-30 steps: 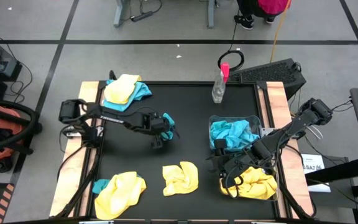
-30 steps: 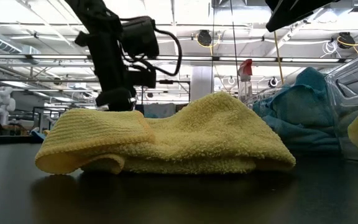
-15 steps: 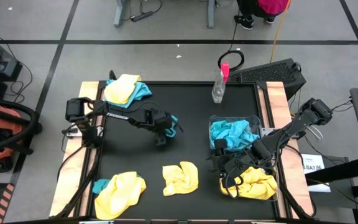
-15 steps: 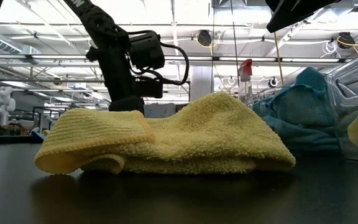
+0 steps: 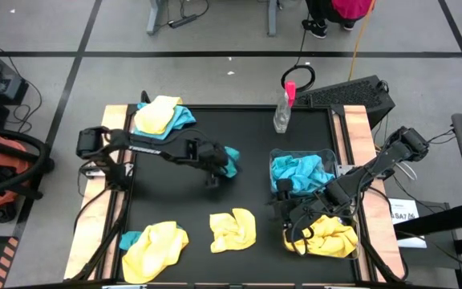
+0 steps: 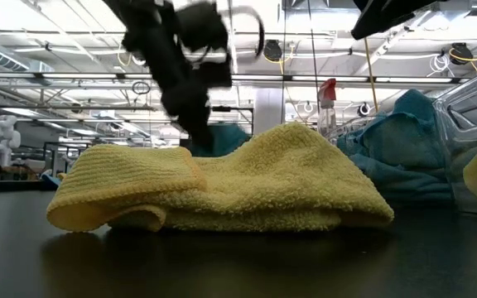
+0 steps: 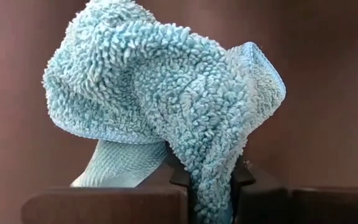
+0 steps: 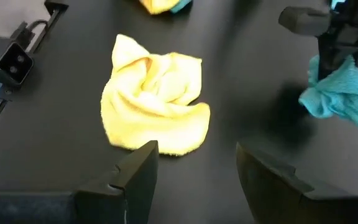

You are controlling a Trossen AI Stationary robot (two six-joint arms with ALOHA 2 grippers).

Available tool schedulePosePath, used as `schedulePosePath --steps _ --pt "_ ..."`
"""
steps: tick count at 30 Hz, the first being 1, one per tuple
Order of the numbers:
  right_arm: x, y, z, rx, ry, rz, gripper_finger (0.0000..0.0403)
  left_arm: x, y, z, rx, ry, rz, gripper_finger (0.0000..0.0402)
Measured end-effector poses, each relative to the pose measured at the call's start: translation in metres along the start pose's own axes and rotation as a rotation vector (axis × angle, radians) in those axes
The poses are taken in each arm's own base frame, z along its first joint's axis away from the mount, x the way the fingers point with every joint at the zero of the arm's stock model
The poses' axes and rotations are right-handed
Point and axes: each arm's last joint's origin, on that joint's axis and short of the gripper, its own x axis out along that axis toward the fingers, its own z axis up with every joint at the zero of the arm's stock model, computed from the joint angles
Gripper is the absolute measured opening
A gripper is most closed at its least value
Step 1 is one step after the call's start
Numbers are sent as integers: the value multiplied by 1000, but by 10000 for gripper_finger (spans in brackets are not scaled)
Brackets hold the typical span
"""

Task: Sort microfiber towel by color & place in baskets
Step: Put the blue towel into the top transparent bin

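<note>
Mid-table, left gripper (image 7: 211,186) pinching blue towel (image 7: 166,106), seemingly upright

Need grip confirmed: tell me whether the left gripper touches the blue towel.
Touching. Left wrist view: the left gripper is closed on the blue towel, pinched between its fingers.

Fluffy looped-pile blue towel (image 7: 166,106); matt black table (image 5: 239,136); clear plastic baskets (image 5: 327,154)

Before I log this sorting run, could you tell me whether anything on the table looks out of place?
Two piles mix colours: at the far left corner a yellow towel lies on a blue one, and at the near left corner a blue towel peeks from under a yellow one. Nothing looks spilled or damaged.
</note>
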Motion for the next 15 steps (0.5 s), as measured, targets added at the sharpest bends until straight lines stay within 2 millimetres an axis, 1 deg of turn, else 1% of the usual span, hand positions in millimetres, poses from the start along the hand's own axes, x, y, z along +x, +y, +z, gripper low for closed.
schedulePosePath --steps 4,6,10,12,15 --pt "0 -2 3 -54 -43 -86 207 -26 -17 26 88 -133 -46 30" --pt "0 -3 6 -100 -72 -126 207 -37 -26 40 119 -199 -84 30" --pt "-1 -3 13 -206 -134 -185 207 -56 -43 62 182 -301 -164 30" --pt "-2 -4 16 -258 -154 -225 207 -62 -50 68 207 -357 -201 30" --pt "-3 -5 18 -339 -157 -292 207 -66 -56 73 229 -396 -263 30"
